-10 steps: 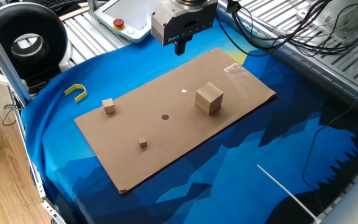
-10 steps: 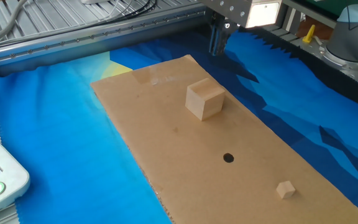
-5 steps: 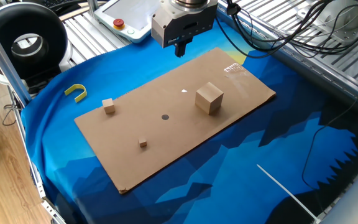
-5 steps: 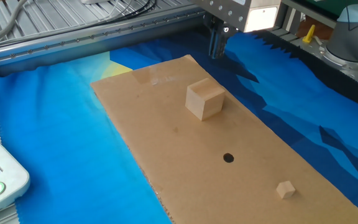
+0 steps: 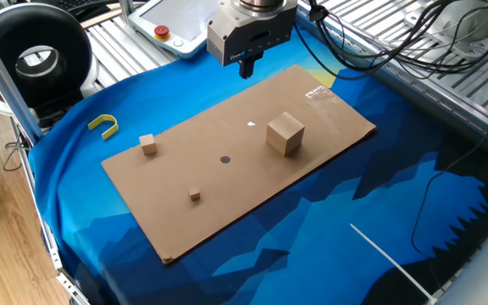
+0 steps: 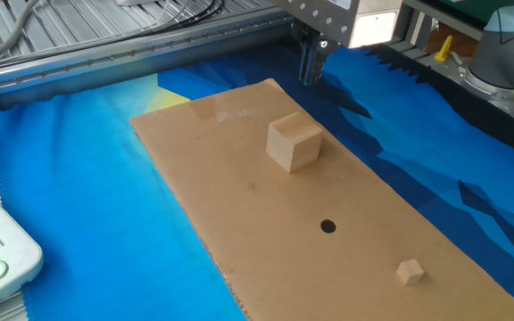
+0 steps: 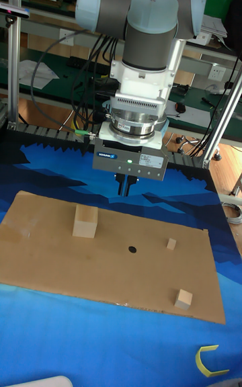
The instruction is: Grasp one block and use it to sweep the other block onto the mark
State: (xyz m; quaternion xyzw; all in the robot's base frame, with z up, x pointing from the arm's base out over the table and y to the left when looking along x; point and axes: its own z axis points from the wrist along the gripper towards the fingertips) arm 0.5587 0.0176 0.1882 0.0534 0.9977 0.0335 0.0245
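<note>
Mid-sized block (image 5: 148, 145) lies ungrasped; claw (image 5: 246, 66), fingers together and empty, hovers well apart. Next: travel over, open, descend, then sweep tiniest block (image 5: 194, 195) toward mark (image 5: 224, 158).

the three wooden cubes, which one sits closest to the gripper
The big tan cube. It sits toward the gripper's end of the cardboard sheet, while the mid-sized cube and tiniest cube lie beyond the dark dot.

Items counted on the cardboard sheet (image 5: 312, 161) — three wooden cubes: one big tan cube (image 5: 285, 135), one mid-sized pale cube (image 5: 148, 145), one tiniest cube (image 5: 194, 195). One round dark dot (image 5: 224, 158). One white speck (image 5: 251, 125). Off the sheet — one yellow hook (image 5: 103, 125).
</note>
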